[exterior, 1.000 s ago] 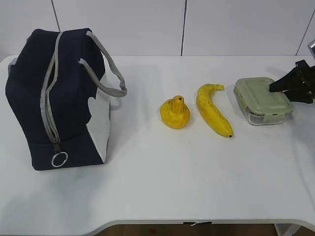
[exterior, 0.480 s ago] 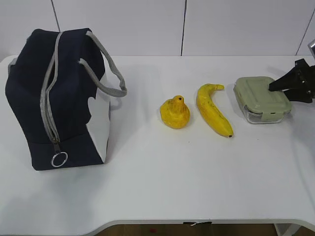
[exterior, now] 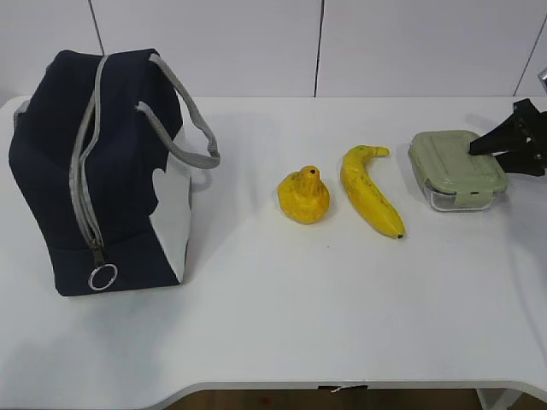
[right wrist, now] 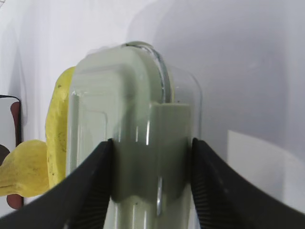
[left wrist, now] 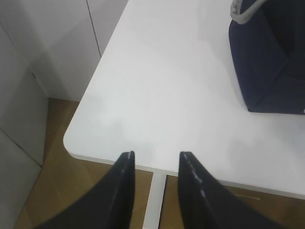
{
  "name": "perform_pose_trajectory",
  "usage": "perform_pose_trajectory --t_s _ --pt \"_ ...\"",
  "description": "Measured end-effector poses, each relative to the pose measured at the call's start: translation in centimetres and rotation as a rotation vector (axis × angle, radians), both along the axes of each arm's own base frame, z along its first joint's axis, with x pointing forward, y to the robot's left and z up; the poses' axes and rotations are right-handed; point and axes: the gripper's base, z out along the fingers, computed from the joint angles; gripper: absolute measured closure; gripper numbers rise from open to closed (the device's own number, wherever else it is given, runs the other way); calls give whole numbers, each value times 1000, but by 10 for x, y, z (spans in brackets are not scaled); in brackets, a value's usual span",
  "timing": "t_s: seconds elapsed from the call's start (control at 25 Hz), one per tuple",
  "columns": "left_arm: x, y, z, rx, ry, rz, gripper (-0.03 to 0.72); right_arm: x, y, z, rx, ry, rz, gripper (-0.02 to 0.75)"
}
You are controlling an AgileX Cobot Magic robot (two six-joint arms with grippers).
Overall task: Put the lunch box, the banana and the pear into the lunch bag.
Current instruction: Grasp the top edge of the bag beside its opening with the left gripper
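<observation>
One item in hand: lunch box (exterior: 455, 168) at table's right end, my right claw (right wrist: 151, 179) clamped across its lid. Bag (exterior: 98, 171) looks unzipped; my left claw (left wrist: 155, 164), apart and empty, need not unzip it before transfer.

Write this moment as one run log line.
right claw: closed on lunch box | left claw: open, idle | lunch bag: unzipped

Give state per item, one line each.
lunch bag: upright, zipper open
lunch box: lid on, gripped at its right end
banana: unpeeled, loose on table
pear: upright, loose on table
right pincer: shut on lunch box
left pincer: open, empty, past table corner
</observation>
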Motion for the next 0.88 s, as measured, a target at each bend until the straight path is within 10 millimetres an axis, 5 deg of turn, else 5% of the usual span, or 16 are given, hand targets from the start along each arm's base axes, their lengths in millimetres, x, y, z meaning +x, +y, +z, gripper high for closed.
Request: perform_pose_trajectory --t_s 0.48,0.88 --pt "4 0 0 -4 20 -2 447 -1 1 22 6 -25 -24 351" --pt "52 -7 28 -81 -120 -70 426 -5 3 53 3 -55 -52 351"
